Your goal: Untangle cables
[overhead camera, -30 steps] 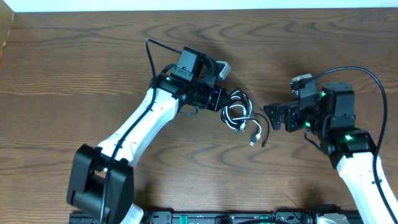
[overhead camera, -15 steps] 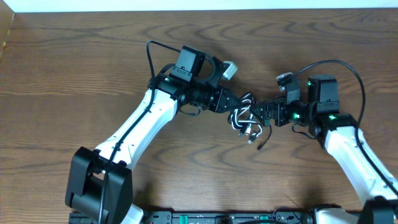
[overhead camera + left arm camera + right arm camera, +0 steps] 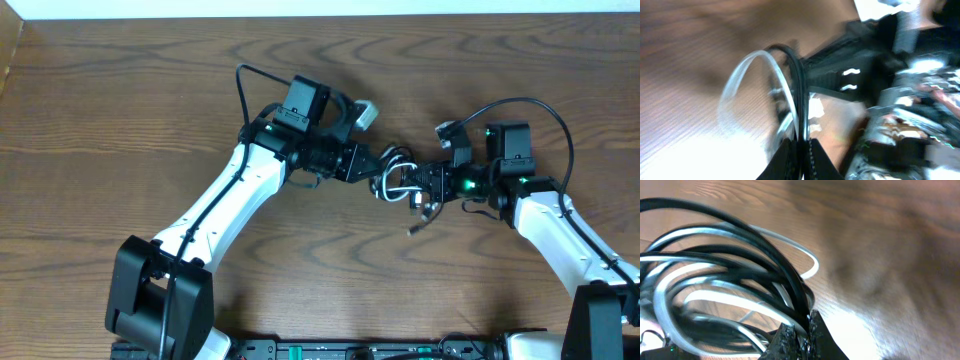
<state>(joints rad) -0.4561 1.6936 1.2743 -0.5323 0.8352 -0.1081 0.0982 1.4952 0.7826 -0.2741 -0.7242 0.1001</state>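
A tangle of black and white cables hangs between my two arms at the table's middle. My left gripper grips it from the left, its fingers shut on a black cable, with a white loop beside it. From the right, my right gripper is shut on the black and white cables, which loop out to the left of its fingertips. One black cable end trails down toward the table.
The wooden table runs all around the arms. A dark rail lies along the front edge. Thick black wires arch over the right arm.
My right arm moved left to the tangle and its gripper went from open to shut on the cables. The left gripper shifted right with the bundle, which lifted and drew tighter.
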